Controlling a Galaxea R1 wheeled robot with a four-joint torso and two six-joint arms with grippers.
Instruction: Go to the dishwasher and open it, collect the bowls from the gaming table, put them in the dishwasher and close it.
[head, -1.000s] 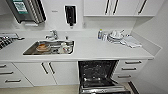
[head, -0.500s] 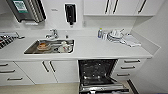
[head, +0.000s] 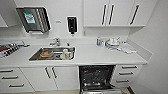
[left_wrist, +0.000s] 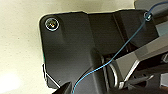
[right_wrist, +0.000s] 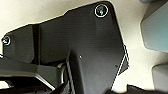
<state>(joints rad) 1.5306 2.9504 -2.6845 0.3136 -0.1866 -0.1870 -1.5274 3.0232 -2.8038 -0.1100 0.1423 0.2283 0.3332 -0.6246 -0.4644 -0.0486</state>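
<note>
The dishwasher (head: 97, 77) is built in under the white counter, right of the middle in the head view. Its door is folded down toward me at the picture's lower edge, and the dark inside with a wire rack shows. The bowls and the gaming table are out of view. In both wrist views the robot's own dark plate lies over a pale floor.
A steel sink (head: 35, 58) with a tap (head: 56, 42) is set in the counter (head: 100, 56) and holds an orange-brown item and a white cup. Dishes and bottles stand at the back right. White drawers are right of the dishwasher, cupboard doors left of it; wall cabinets, a towel dispenser and a black soap dispenser hang above.
The whole head picture has shifted slightly, so the camera has moved a little. The dishwasher stays open and nothing on the counter has moved.
</note>
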